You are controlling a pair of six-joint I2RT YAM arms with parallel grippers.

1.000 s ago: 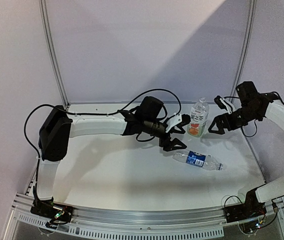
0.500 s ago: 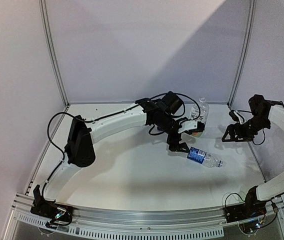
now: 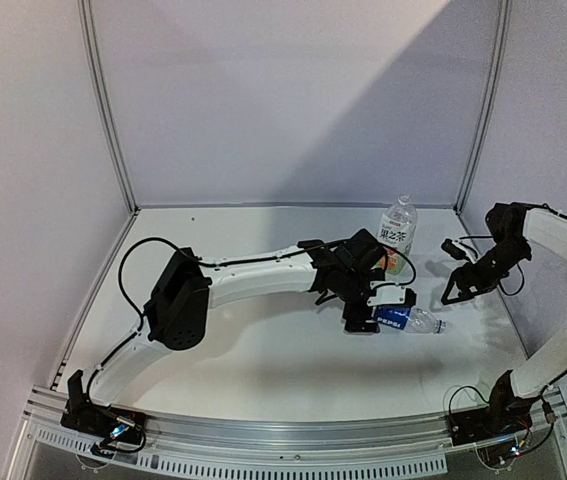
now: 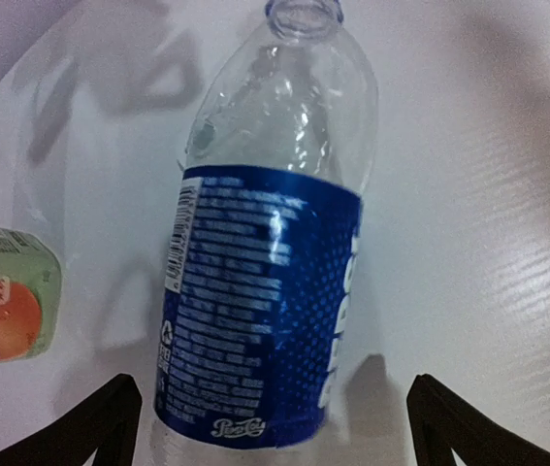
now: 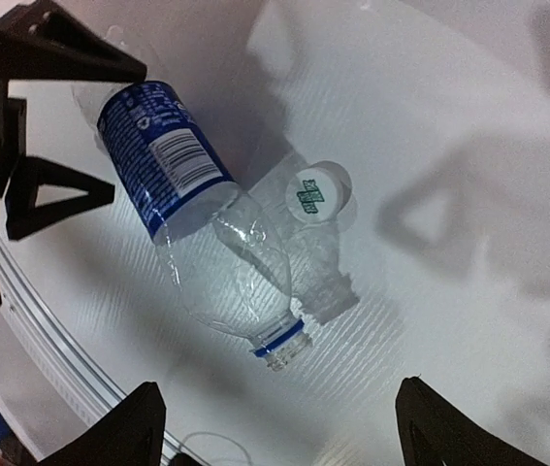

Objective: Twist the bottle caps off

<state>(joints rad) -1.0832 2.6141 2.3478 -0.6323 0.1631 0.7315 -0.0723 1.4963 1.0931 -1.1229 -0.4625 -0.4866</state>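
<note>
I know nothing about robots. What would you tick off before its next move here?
1. Left gripper open, one finger on each side of the lying Pepsi bottle: ok.
2. Left gripper touching that bottle: cannot tell.
3. Pepsi bottle's mouth bare, no cap on it: ok.
4. White cap off the upright bottle: ok, it lies on the table.
5. Right gripper open and empty: ok.
</note>
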